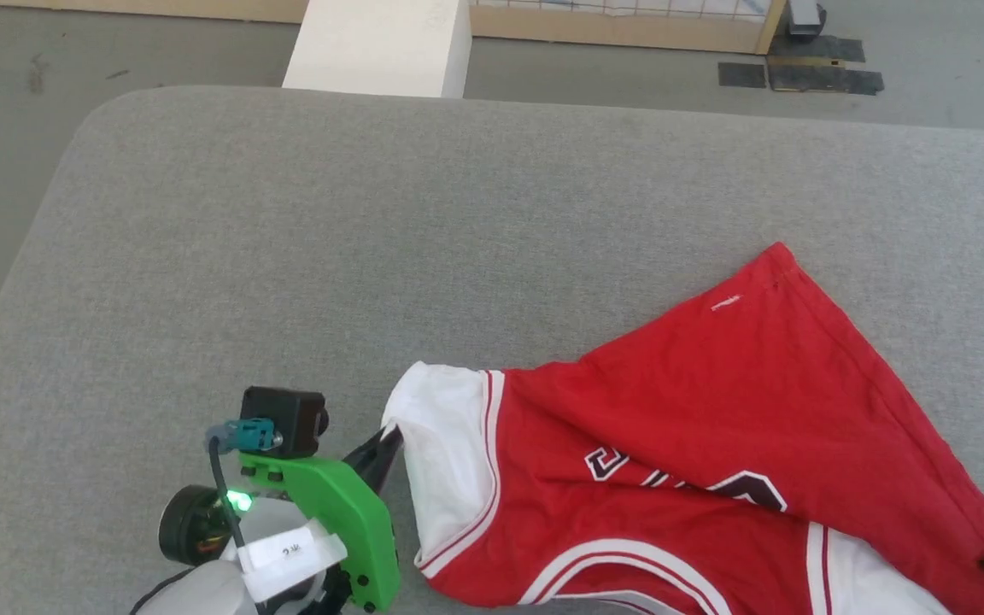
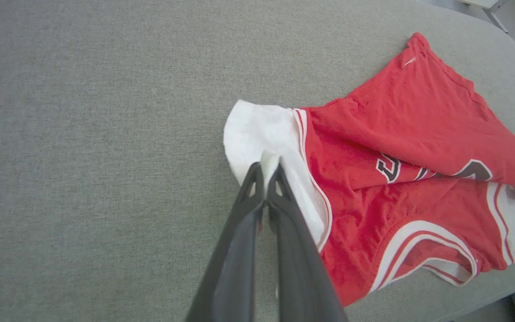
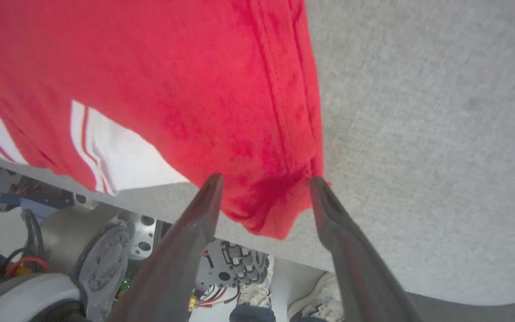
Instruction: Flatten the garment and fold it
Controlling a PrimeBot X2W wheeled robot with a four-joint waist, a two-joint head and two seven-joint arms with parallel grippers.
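Pinching a white sleeve point(image 2: 257, 129) tight, the left claw point(image 2: 266, 172) is anchoring the garment point(image 1: 714, 410) crumpled on the surface point(image 1: 372, 256), while the right claw point(image 3: 266, 183) is gaping around its red corner point(image 3: 275, 205), probably for stretching.

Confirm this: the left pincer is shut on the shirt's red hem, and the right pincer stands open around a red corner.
One thing is wrong: the left pincer is shut on the white sleeve of the garment, not its red hem; the left wrist view shows it. The rest holds.
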